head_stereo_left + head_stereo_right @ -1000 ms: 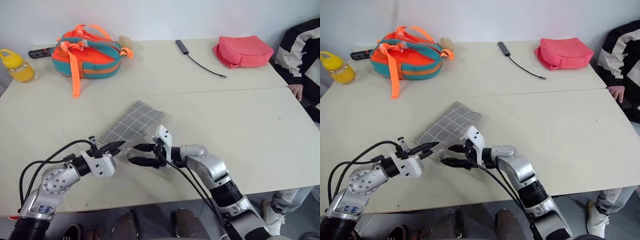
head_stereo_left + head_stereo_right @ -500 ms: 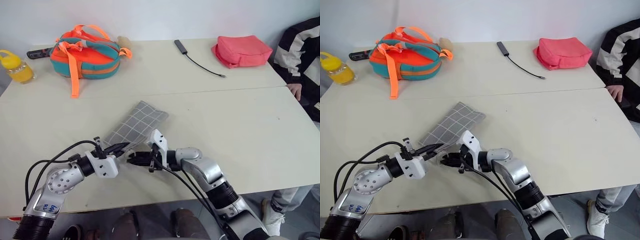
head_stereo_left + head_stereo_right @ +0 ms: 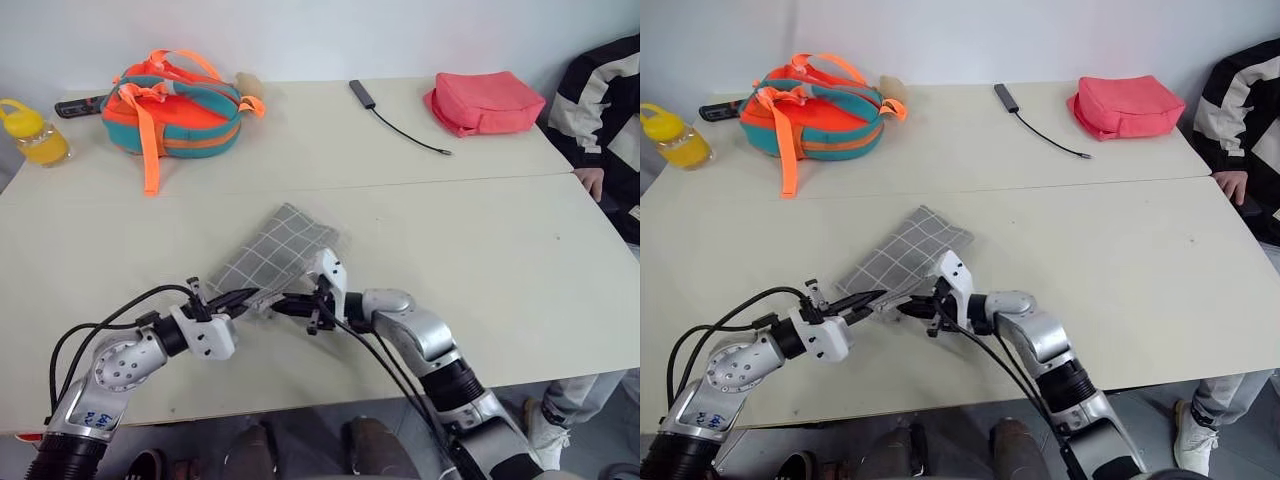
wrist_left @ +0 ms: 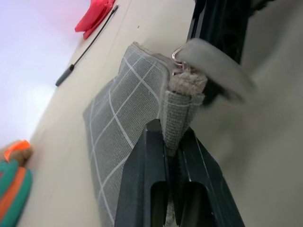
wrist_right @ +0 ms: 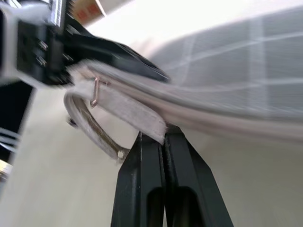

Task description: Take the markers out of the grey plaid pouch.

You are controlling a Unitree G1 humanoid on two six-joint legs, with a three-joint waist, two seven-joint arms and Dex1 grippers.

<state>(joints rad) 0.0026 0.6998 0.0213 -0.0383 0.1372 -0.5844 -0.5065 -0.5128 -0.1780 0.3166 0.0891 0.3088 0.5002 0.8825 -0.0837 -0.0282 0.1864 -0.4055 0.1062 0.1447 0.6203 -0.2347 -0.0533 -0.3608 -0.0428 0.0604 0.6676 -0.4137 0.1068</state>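
Lying on the near half of the table [image 3: 480,230], the grey plaid pouch [image 3: 275,255] has its near corner lifted between both grippers. A second ago the right gripper [image 3: 285,305] hung spread beside that end; now its jaws have clamped on the loop pull [image 5: 128,113], while the left gripper [image 3: 240,297] stays pinched on the fabric corner. To my eye the zip is about to be drawn. No markers are out, and the coral-red pouch [image 3: 485,100] sits far off.
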